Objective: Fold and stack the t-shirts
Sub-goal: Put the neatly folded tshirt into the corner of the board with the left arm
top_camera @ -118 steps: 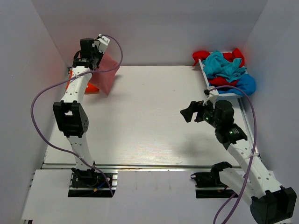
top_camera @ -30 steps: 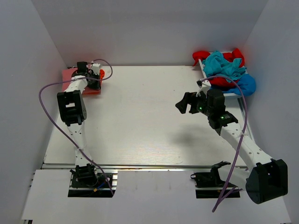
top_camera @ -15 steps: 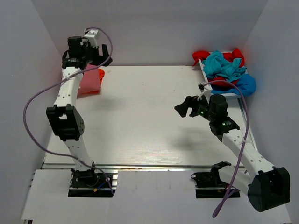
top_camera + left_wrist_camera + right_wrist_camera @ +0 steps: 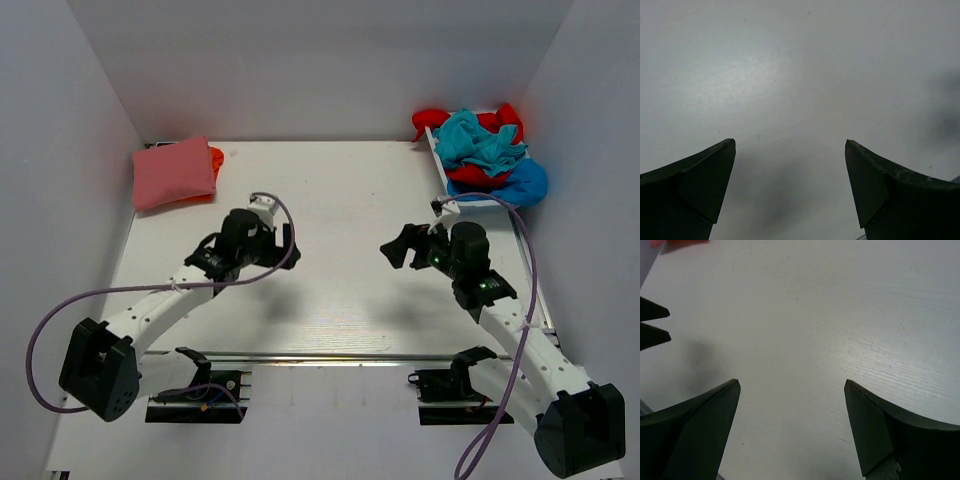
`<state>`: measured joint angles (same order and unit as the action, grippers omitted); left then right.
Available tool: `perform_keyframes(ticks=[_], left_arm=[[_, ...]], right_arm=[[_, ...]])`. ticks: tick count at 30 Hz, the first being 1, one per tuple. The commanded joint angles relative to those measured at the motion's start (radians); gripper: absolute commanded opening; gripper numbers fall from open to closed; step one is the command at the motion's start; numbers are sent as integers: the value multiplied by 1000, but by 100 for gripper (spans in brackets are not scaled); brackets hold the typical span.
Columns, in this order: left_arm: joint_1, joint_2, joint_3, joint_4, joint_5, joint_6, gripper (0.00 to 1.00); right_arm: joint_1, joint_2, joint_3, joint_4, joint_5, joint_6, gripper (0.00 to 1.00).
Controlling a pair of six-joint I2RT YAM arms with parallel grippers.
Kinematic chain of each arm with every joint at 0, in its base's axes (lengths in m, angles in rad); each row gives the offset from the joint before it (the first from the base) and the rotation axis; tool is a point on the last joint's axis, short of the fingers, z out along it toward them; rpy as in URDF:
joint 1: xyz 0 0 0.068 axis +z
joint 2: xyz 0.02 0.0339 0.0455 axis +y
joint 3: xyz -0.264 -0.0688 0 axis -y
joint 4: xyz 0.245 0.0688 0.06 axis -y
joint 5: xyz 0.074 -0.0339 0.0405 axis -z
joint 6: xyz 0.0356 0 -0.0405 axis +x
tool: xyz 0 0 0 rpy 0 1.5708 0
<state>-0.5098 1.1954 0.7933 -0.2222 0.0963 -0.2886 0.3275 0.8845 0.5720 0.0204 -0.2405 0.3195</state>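
The left gripper at nine o'clock and the right gripper at three hang over the table, both claws spread wide. Farther back, a folded pink shirt lies on an orange shirt at ten o'clock. The loose pile of shirts sits at two.

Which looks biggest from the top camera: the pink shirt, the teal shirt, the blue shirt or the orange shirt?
1. Pink shirt and teal shirt: about alike, too close to rank.
2. Blue shirt, partly hidden.
3. Orange shirt: only a sliver shows beside the pink one.
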Motion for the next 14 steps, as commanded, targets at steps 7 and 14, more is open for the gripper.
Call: perform_keyframes(ticks=[7, 14], left_arm=[[-131, -183, -97, -107, -344, -123, 100], [-153, -229, -65, -176, -427, -96, 100]], right_arm=[[-1, -67, -99, 7, 27, 47, 90], [-1, -79, -138, 29, 10, 46, 90]])
